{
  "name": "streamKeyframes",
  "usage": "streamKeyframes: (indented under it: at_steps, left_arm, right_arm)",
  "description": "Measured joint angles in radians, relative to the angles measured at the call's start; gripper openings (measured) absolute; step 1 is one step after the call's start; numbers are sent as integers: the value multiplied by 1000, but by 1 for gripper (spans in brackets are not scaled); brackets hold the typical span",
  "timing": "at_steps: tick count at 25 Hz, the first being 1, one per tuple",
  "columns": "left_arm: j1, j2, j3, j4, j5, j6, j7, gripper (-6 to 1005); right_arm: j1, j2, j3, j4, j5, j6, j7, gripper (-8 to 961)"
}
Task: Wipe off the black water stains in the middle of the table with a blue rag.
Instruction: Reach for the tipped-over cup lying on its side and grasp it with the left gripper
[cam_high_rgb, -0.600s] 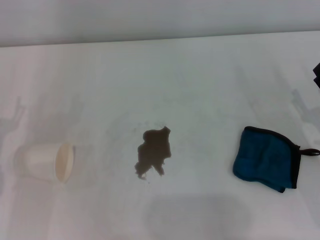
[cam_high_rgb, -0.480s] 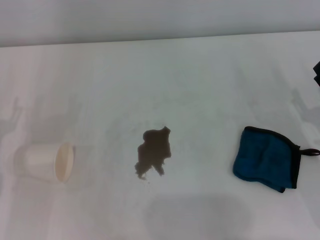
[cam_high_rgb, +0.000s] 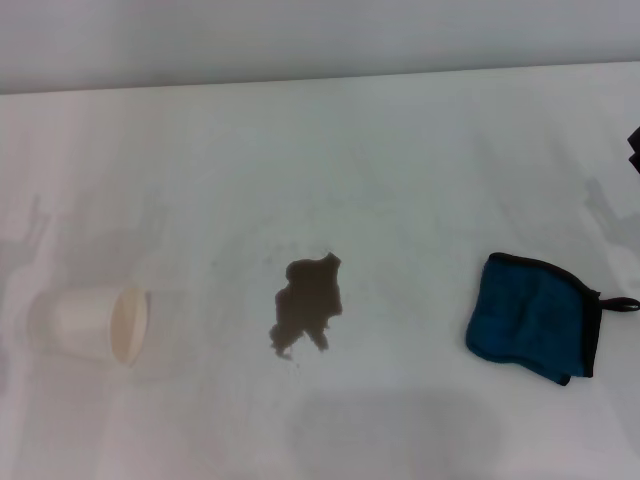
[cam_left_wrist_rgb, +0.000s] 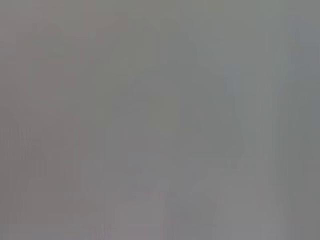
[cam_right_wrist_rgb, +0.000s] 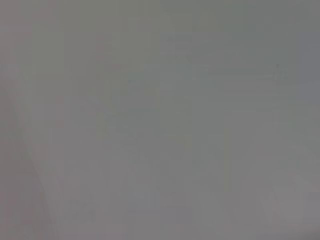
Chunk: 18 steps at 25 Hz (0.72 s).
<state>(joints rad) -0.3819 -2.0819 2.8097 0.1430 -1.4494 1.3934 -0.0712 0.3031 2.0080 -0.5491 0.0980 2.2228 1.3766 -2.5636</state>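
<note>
The black water stains (cam_high_rgb: 312, 298) lie about midway between the left and right edges of the table (cam_high_rgb: 400, 150), nearer its near edge than its far one.

The table is a plain white top that fills almost the whole head view, and its far edge runs across the top of that view.

The blue rag (cam_high_rgb: 530, 318) lies flat and folded toward the right edge, level with the stains and well apart from them. It is teal with black edging along its right side. Nothing is touching it.

A white paper cup (cam_high_rgb: 92, 323) lies tipped on its side toward the left edge, with its open mouth turned toward the stains and well apart from them.

The stains form one dark brown-black blotch with jagged edges, smaller than the rag, with a few tiny droplets (cam_high_rgb: 297, 363) just off its near end.

A small black loop (cam_high_rgb: 622, 304) sticks out from the rag's right corner.

Only a dark sliver of the right gripper (cam_high_rgb: 635, 150) shows at the right, above the table and beyond the rag. Whether it is open or closed cannot be told. The left gripper is outside every view. Both wrist views show only flat grey.
</note>
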Motion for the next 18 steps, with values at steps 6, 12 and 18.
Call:
streamKeyframes:
  at_steps: [6,12,18]
  left_arm:
    - [-13,9,5,-4,26,-48,-41,887]
    - [-52,22,5,-173,185,-77,-355,887]
    - [-122,16,21,-407,359,-64,-666,888]
  right_arm:
    - [-7,-1,1,1,4,-15,-1,839]
    - [-10,-2,2,-6,2,-29,4,839]
    - [-13,-2,1,-6,1,-38,4,838]
